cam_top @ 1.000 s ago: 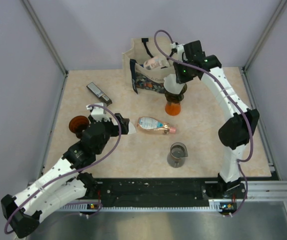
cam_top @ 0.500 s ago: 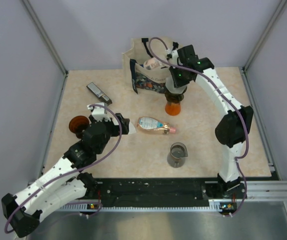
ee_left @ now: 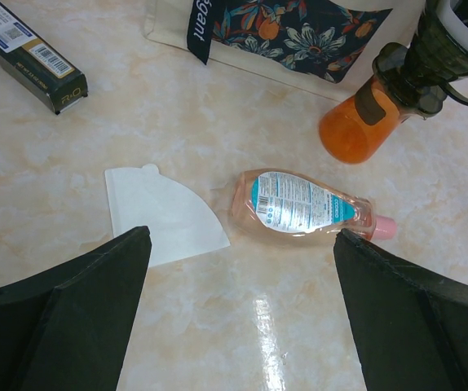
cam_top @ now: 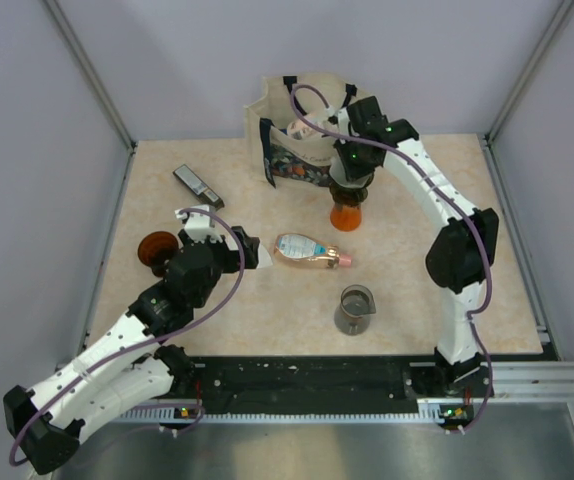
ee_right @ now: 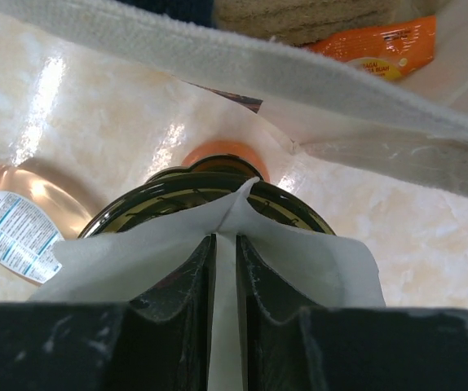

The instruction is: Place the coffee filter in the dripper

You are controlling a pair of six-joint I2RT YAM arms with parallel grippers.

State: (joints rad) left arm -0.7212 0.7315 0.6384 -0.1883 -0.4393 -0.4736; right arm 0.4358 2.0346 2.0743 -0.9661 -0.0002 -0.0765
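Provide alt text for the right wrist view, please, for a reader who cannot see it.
The right gripper pinches a white coffee filter directly over the dark dripper, which sits on an orange carafe. Behind runs the cream rim of a tote bag, and a pinkish bottle lies at lower left on the marbled table.

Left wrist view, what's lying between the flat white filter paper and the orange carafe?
A clear bottle of pink liquid, lying on its side; the left wrist view shows it plainly.
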